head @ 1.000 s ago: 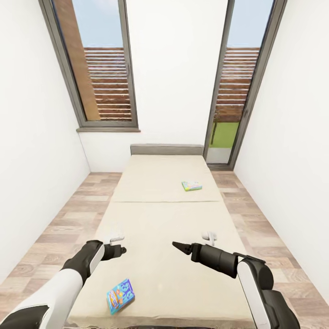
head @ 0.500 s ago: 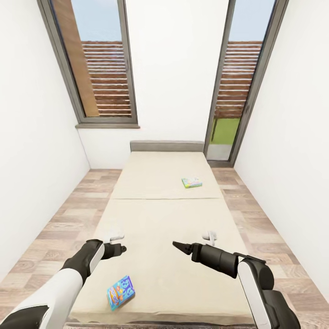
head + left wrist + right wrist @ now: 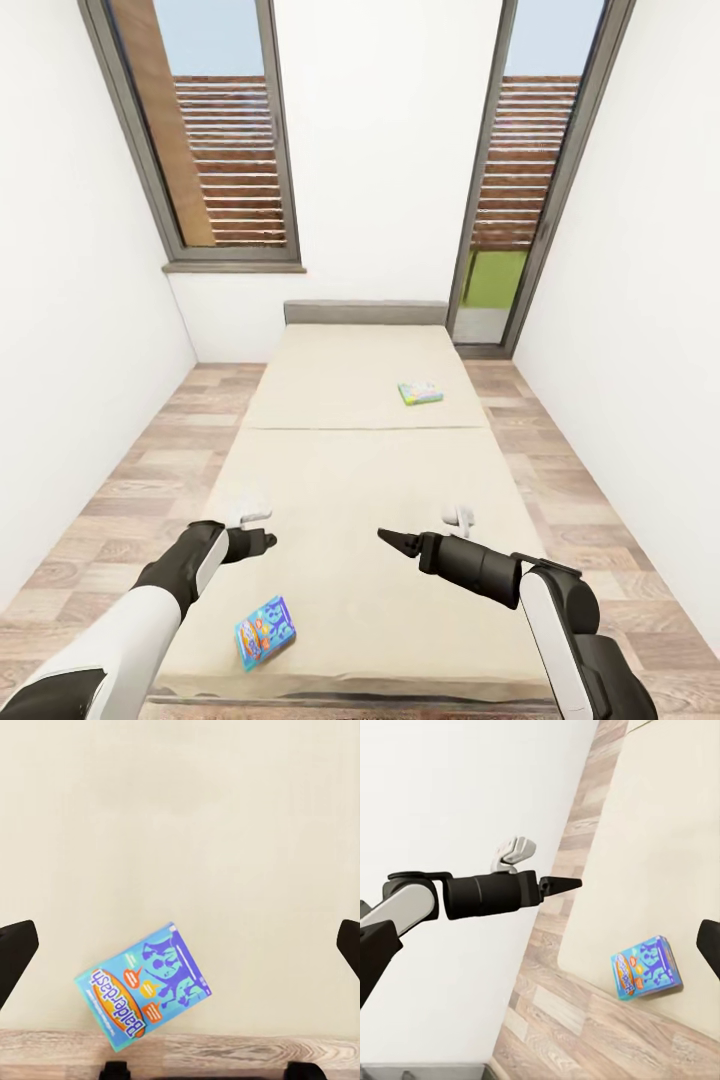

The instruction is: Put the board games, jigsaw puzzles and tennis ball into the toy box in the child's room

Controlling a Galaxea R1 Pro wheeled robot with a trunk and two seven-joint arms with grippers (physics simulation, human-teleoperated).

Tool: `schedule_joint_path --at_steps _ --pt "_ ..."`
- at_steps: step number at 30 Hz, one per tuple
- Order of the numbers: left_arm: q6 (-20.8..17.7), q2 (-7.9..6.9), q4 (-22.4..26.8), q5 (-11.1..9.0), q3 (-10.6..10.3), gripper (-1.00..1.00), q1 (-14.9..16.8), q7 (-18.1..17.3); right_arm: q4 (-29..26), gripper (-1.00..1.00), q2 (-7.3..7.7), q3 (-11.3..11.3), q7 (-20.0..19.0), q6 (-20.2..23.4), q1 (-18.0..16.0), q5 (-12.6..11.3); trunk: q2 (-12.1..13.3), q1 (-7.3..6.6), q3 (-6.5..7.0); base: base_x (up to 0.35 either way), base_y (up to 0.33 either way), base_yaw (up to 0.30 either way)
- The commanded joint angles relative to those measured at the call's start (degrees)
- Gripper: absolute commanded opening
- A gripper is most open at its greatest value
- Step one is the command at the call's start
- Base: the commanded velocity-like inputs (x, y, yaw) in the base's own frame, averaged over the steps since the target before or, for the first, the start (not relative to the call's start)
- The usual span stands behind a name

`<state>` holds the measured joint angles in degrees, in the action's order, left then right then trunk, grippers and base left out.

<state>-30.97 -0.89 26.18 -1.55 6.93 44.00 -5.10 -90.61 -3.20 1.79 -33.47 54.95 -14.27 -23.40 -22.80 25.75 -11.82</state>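
- A low bed (image 3: 350, 470) with a plain cream mattress stands lengthwise in the narrow room.
- Grey headboard (image 3: 365, 313) against the white far wall (image 3: 385, 150).
- Tall grey-framed windows (image 3: 215, 140) on either side of the headboard.
- Light wood-plank floor (image 3: 140, 480) flanks the bed.

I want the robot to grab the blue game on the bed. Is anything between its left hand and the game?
No, nothing visible. The left gripper hangs open above the bed, and the blue game lies flat on bare mattress near the bed's foot edge.
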Motion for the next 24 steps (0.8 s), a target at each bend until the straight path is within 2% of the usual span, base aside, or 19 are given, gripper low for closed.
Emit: schedule_joint_path --at_steps 1,19,24 --pt "-0.37 0.04 0.14 -0.16 0.27 1.00 0.03 -0.19 -0.02 1.00 -0.06 0.14 -0.37 0.33 -0.06 0.20 -0.12 0.03 -0.21 0.000 0.000 0.000" --pt "-0.15 0.04 0.98 -0.27 0.54 1.00 0.03 -0.43 -0.03 1.00 -0.07 0.14 -0.49 0.32 -0.06 0.20 -0.12 0.03 -1.90 0.000 0.000 0.000" --pt "0.22 1.18 2.60 -0.15 0.50 1.00 0.09 0.01 -0.02 1.00 -0.06 0.17 -0.53 0.32 -0.06 0.20 -0.12 0.03 -2.37 0.000 0.000 0.000"
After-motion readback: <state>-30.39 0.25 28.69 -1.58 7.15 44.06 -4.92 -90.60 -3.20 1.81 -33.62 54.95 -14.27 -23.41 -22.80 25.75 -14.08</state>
